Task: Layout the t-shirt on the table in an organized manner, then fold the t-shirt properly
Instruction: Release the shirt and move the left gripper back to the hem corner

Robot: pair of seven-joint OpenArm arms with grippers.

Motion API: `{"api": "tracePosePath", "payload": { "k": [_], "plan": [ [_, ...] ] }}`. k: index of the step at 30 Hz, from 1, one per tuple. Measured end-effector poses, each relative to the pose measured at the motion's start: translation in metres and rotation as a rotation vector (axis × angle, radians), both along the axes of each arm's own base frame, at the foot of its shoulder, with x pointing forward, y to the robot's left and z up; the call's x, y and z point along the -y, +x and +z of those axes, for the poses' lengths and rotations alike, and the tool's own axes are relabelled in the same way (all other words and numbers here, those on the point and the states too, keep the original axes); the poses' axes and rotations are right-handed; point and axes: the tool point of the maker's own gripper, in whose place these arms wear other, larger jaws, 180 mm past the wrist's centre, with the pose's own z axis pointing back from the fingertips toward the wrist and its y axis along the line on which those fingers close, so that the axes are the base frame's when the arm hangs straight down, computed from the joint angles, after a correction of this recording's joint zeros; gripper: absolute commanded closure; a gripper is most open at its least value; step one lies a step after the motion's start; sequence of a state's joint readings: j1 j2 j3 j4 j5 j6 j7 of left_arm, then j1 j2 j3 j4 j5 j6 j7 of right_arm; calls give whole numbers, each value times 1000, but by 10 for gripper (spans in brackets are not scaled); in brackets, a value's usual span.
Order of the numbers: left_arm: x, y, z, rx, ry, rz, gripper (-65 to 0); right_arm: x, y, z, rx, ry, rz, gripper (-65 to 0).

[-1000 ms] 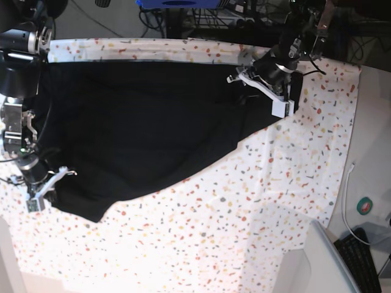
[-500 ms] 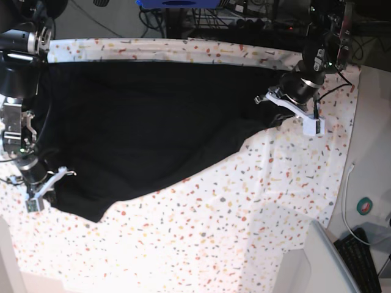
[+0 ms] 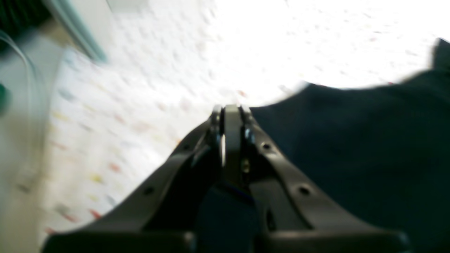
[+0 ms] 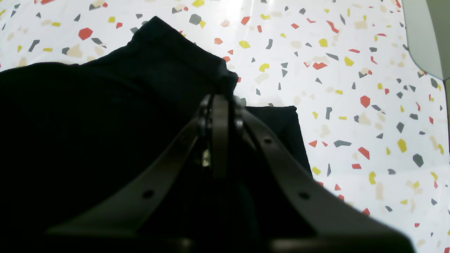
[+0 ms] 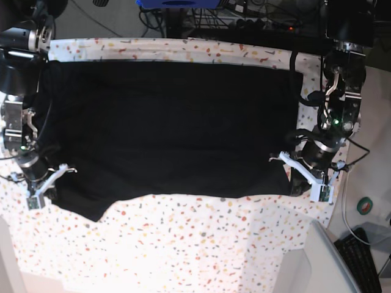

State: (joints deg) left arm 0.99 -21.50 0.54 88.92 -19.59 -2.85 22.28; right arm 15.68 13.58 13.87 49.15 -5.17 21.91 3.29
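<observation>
We have one t-shirt [image 5: 165, 131] on the table [image 5: 201, 244], and we hold it at two opposite ends so the fabric stretches into a broad flat sheet instead of bunching. Our left gripper [image 5: 303, 176], at the right side of the base view, has its fingers pressed together, pinching a corner of the cloth; the left wrist view is blurred, yet dark fabric [image 3: 351, 147] reaches right up to the closed tips [image 3: 230, 112]. Our right gripper [image 5: 38, 194], at the left side of the base view, is likewise clamped on the fabric [image 4: 88, 123], with a folded hem edge poking out beyond its tips [image 4: 219, 102].

The shirt lies across the upper half of the table, its far edge close to the back rim, and the near edge runs fairly straight between our two grips. We judge the spreading step nearly done; no fold has begun.

Count: one shirt, one table, two arms, two grippers, both gripping.
</observation>
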Motion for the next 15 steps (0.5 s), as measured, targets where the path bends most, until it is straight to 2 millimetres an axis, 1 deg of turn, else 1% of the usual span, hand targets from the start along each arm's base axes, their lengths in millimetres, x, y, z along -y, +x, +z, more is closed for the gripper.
{"api": "tracePosePath", "payload": {
  "k": [3,5,9,10,11,15],
  "plan": [
    [-16,15,-14,-30,128,23,0,-1,6,6,13,-1,1,0],
    [-22,23,-24,-55,188,44,0,-3,12,18,46,-7,6,0],
    [-11,32,-34,-66,258,39,0,-5,23,45,124,-23,19,0],
    [-8,33,-36,-69,275,30,0,-5,23,49,134,-29,21,0],
    [-6,35,-38,-73,294,26,0,-4,21,49,129,-35,21,0],
    [-17,38,-56,-109,372,20,0,-2,10,31,42,-45,13,0]
  ]
}}
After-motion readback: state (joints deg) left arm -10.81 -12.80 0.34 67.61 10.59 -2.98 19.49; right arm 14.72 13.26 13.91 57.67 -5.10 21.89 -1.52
